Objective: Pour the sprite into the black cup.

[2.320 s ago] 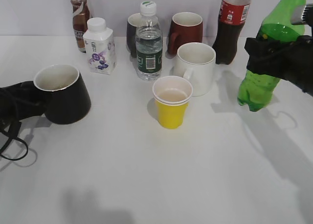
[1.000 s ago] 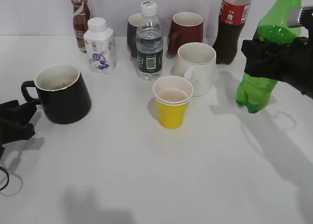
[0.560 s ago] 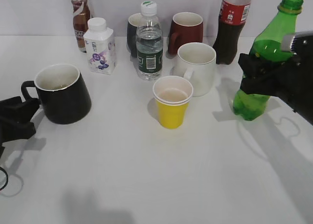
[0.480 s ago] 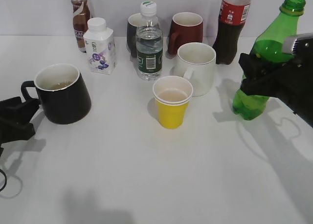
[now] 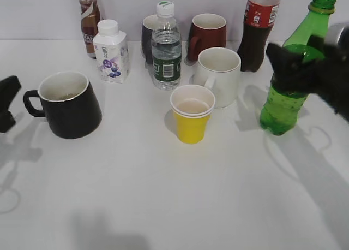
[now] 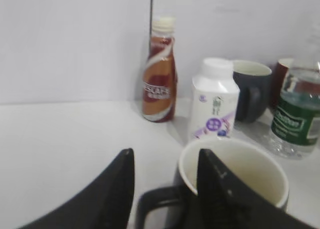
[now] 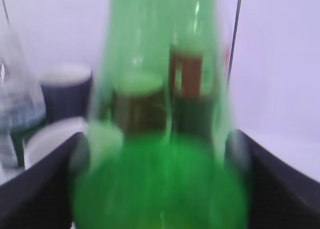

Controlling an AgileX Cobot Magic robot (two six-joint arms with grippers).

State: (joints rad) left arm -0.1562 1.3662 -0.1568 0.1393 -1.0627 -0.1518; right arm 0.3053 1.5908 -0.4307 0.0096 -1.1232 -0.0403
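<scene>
Both arms shifted: sprite (image 5: 288, 81) now upright, left gripper (image 5: 7, 100) withdrawn.

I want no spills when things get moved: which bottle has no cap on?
The tall translucent green plastic bottle at far right: its neck is open, while the clear water bottle keeps its white cap.

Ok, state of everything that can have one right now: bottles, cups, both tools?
sprite: uncapped, upright, base on table
black cup: upright, a little liquid inside
yellow cup: upright
water bottle: capped
left tool: open, off the cup handle
right tool: around the sprite
</scene>
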